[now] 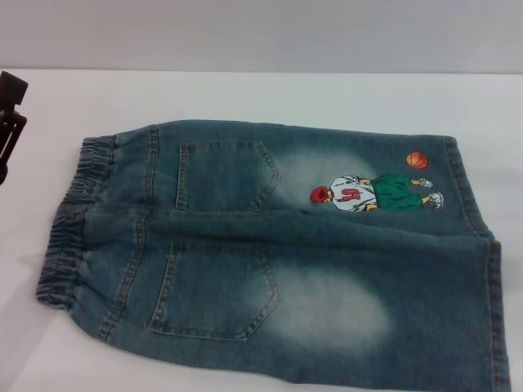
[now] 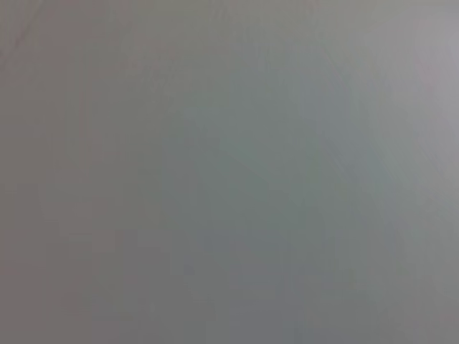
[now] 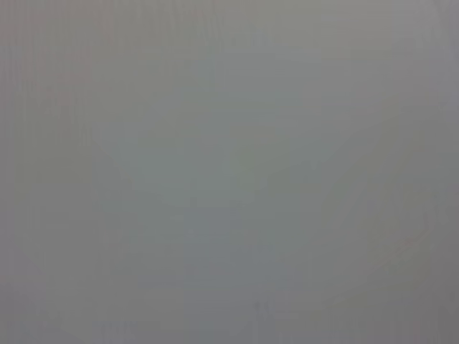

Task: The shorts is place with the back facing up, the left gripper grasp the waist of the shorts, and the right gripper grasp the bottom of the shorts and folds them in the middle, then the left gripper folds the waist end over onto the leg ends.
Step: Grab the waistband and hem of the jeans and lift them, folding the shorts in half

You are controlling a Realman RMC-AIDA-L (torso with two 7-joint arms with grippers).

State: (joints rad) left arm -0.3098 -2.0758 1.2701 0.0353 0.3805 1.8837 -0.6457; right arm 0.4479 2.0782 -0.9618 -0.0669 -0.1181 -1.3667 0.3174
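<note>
The white worktop (image 1: pixel 245 94) spreads before me, and the shorts (image 1: pixel 278 261) lie flat across most of it, back side up. Their waist (image 1: pixel 69 229) points left, the leg ends (image 1: pixel 482 245) right, running off the near right edge of my view. Two back pockets (image 1: pixel 216 286) show, one near, one far. On the far leg is a stitched basketball player (image 1: pixel 376 193) with a small orange ball (image 1: pixel 417 160) just beyond him. My left hand (image 1: pixel 10 114) sits at the far left edge, apart from the waist; whether it is spread or pressed together I cannot tell. Both wrist views show only plain grey.
</note>
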